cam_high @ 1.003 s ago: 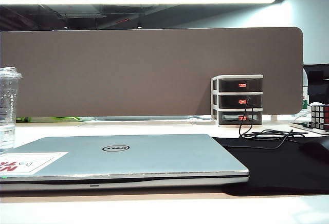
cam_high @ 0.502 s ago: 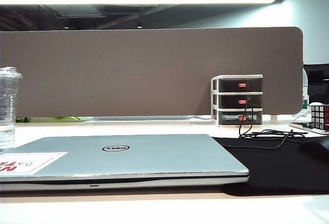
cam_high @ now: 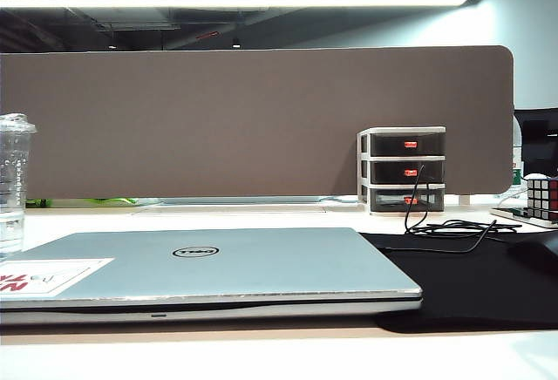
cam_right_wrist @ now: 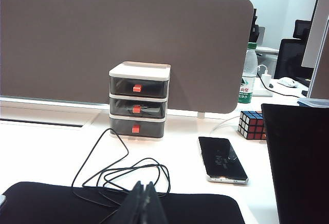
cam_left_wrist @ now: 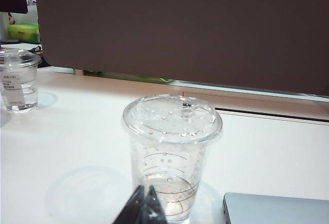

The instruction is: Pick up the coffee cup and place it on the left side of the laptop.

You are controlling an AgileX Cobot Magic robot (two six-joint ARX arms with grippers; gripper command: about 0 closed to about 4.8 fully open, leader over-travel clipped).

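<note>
Coffee cup (cam_left_wrist: 172,165) unmoved; left tool (cam_left_wrist: 145,206), right tool (cam_right_wrist: 144,203) shut, empty.

The coffee cup (cam_left_wrist: 172,162) is clear plastic with faint printed lines. The laptop (cam_high: 209,271) is silver-grey, its sticker (cam_high: 48,275) white with red lettering. The drawer unit (cam_right_wrist: 139,100) is white and smoky grey with red handles. The mat (cam_high: 471,280) is black.

Coffee cup (cam_left_wrist: 172,175): clear glossy plastic, droplets inside. Laptop (cam_high: 209,267): matt silver-grey lid, paper sticker at 9 o'clock.
</note>
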